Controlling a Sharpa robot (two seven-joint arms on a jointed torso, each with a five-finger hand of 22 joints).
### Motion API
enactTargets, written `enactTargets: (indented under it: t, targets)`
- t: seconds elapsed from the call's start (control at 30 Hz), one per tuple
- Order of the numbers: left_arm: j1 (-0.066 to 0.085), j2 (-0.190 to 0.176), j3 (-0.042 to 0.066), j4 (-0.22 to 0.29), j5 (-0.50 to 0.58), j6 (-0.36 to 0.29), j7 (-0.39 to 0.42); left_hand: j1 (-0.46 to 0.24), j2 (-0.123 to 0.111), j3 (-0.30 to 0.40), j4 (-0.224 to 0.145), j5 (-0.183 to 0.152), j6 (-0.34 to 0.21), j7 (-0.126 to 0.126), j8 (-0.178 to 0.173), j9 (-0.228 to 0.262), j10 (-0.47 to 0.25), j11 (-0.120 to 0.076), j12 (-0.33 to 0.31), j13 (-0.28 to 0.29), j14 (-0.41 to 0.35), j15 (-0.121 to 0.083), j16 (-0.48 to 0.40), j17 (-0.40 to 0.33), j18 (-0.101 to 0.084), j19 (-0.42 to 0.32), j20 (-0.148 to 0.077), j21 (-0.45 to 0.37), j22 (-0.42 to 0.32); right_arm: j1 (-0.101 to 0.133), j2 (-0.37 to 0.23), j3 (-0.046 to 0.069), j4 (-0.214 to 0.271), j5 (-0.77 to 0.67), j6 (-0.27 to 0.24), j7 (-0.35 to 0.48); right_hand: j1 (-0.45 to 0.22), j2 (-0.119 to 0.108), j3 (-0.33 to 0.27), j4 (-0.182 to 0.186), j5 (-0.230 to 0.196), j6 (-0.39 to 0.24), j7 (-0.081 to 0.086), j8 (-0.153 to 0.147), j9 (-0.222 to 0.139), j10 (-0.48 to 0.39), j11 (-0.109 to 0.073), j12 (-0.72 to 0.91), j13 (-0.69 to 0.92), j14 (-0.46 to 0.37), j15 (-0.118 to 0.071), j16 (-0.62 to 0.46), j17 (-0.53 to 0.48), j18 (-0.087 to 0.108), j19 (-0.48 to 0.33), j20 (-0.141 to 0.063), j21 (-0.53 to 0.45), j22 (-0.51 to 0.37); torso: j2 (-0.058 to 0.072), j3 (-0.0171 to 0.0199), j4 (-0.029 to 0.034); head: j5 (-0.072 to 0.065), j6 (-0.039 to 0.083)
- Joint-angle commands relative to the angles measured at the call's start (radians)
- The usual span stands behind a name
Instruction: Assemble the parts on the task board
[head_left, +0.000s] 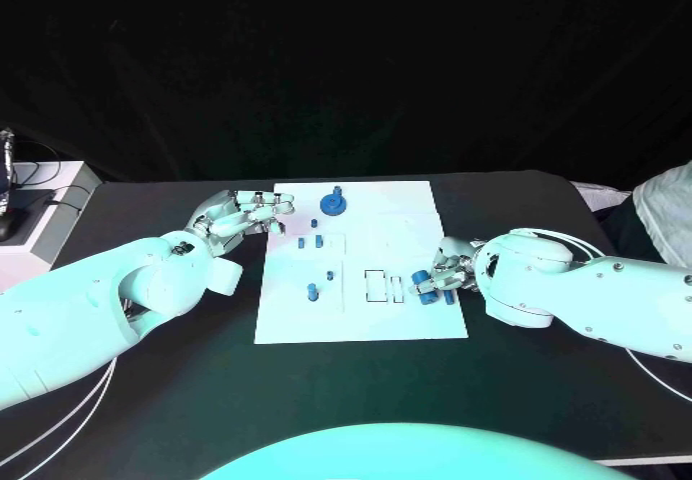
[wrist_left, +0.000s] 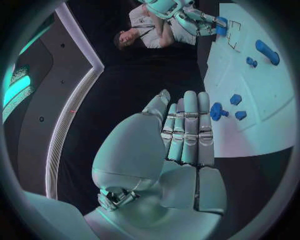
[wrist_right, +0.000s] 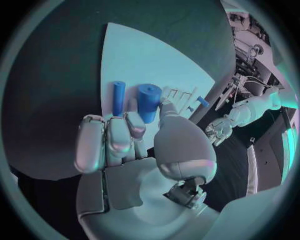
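A stiff, light, likely slippery blue cylinder (wrist_right: 149, 101) is pinched by the right robot hand (head_left: 441, 277) at lower right, best gripped mid-length; the left robot hand (head_left: 242, 216) is released.

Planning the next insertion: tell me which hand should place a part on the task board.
Right. The right hand already holds a blue cylinder over the task board edge; the left hand holds nothing beside the board.

black table (head_left: 173, 420) | dark backdrop (head_left: 346, 80) — white stand (head_left: 51, 215) at left
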Motion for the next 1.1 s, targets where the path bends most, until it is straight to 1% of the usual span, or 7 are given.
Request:
enactTargets:
  t: [0.03, 0.1, 0.17, 0.27, 0.43, 0.63, 1.1]
  targets:
    - [0.0, 0.001, 0.001, 0.002, 0.005, 0.017, 0.002, -0.002, 0.006, -0.001, 0.004, 0.006, -0.001, 0.003, 0.004, 0.002, -0.007, 0.002, 0.007, -0.001, 0.0, 0.007, -0.006, 0.0, -0.003, 0.009, -0.001, -0.004, 0.001, -0.018, 0.002, -0.012, -0.002, 0.002, 0.039, -0.01, 0.049, 0.057, 0.042, -0.036, 0.032, -0.007, -0.002, -0.006, -0.134, -0.003, -0.009, -0.006, 0.024, 0.002, -0.004, -0.005, -0.001, -0.008, 0.046, -0.008, 0.002, 0.18, 0.0, 0.0006, -0.0013, 0.0, 0.0]
    - [0.0, 0.001, 0.001, 0.002, 0.005, 0.017, 0.002, -0.002, 0.006, -0.001, 0.004, 0.006, -0.001, 0.003, 0.004, 0.002, -0.007, 0.002, 0.007, -0.001, 0.0, 0.007, -0.006, 0.0, -0.003, 0.009, -0.001, -0.004, 0.001, -0.019, 0.001, -0.012, 0.0, 0.015, 0.029, -0.009, 0.065, 0.066, 0.108, -0.057, 0.03, -0.008, -0.002, -0.011, -0.138, -0.005, -0.011, -0.008, 0.024, 0.002, -0.007, -0.006, 0.0, -0.009, 0.046, -0.01, 0.001, 0.18, 0.001, 0.0007, -0.0008, 0.0, 0.001]
    - [0.0, 0.001, 0.001, 0.001, 0.005, 0.017, 0.002, -0.002, 0.006, -0.001, 0.004, 0.006, -0.001, 0.003, 0.004, 0.002, -0.007, 0.002, 0.007, -0.001, 0.0, 0.007, -0.006, 0.0, -0.003, 0.009, -0.001, -0.004, 0.001, -0.02, 0.0, -0.012, 0.003, 0.032, 0.013, -0.007, 0.026, 0.033, 0.25, -0.085, 0.042, -0.007, -0.004, -0.015, -0.138, -0.005, -0.017, -0.01, 0.025, 0.003, -0.004, -0.008, 0.0, -0.01, 0.045, -0.013, 0.002, 0.18, 0.001, 0.0012, -0.0001, 0.002, 0.001]
    - [0.0, 0.001, 0.001, -0.001, 0.005, 0.016, 0.002, -0.001, 0.006, 0.0, 0.003, 0.006, -0.001, 0.003, 0.004, 0.002, -0.006, 0.002, 0.007, -0.001, 0.0, 0.007, -0.006, 0.0, -0.003, 0.01, -0.002, -0.005, 0.002, -0.021, -0.002, -0.012, 0.009, 0.065, -0.013, -0.004, -0.009, 0.012, 0.367, -0.117, 0.031, -0.008, -0.007, -0.007, -0.123, -0.004, -0.013, -0.014, 0.024, 0.003, -0.008, -0.009, 0.001, -0.01, 0.045, -0.013, 0.003, 0.181, 0.0, 0.0017, -0.0004, 0.002, 0.001]
    - [0.0, 0.001, 0.001, -0.003, 0.005, 0.017, 0.001, -0.001, 0.006, 0.0, 0.003, 0.006, -0.001, 0.003, 0.004, 0.002, -0.006, 0.002, 0.007, -0.001, 0.0, 0.007, -0.006, 0.0, -0.003, 0.01, -0.002, -0.005, 0.002, -0.019, -0.014, -0.011, 0.03, 0.141, -0.058, 0.0, -0.033, 0.007, 0.399, -0.133, 0.032, -0.008, -0.006, 0.001, -0.109, -0.002, -0.014, -0.015, 0.024, 0.003, -0.008, -0.01, 0.0, -0.01, 0.045, -0.013, 0.002, 0.18, 0.001, 0.0012, -0.0002, 0.005, 0.002]
    - [0.0, 0.003, 0.001, -0.006, 0.005, 0.02, -0.003, -0.001, 0.006, 0.0, 0.003, 0.006, -0.001, 0.003, 0.004, 0.002, -0.006, 0.002, 0.007, -0.001, 0.0, 0.007, -0.006, 0.0, -0.003, 0.01, -0.002, -0.005, 0.002, 0.017, -0.02, -0.003, 0.058, 0.278, -0.098, 0.006, -0.045, 0.003, 0.394, -0.13, 0.025, -0.008, -0.006, 0.0, -0.108, -0.004, -0.014, -0.019, 0.023, 0.003, -0.008, -0.011, -0.001, -0.01, 0.045, -0.013, 0.001, 0.18, 0.0, -0.0002, 0.0007, 0.008, 0.002]
    - [0.0, 0.007, 0.0, -0.007, 0.006, 0.026, -0.006, -0.007, 0.007, -0.002, 0.008, 0.006, 0.001, 0.002, 0.004, 0.002, -0.008, 0.003, 0.006, -0.001, 0.0, 0.008, -0.006, 0.0, -0.004, 0.01, -0.001, -0.008, 0.004, 0.053, 0.061, -0.001, 0.048, 0.331, -0.096, 0.005, -0.048, 0.004, 0.371, -0.128, 0.013, -0.007, -0.005, -0.004, -0.108, -0.008, -0.013, -0.026, 0.02, 0.003, -0.007, -0.014, -0.003, -0.009, 0.043, -0.012, -0.005, 0.178, 0.002, -0.0015, -0.0003, 0.014, 0.007]
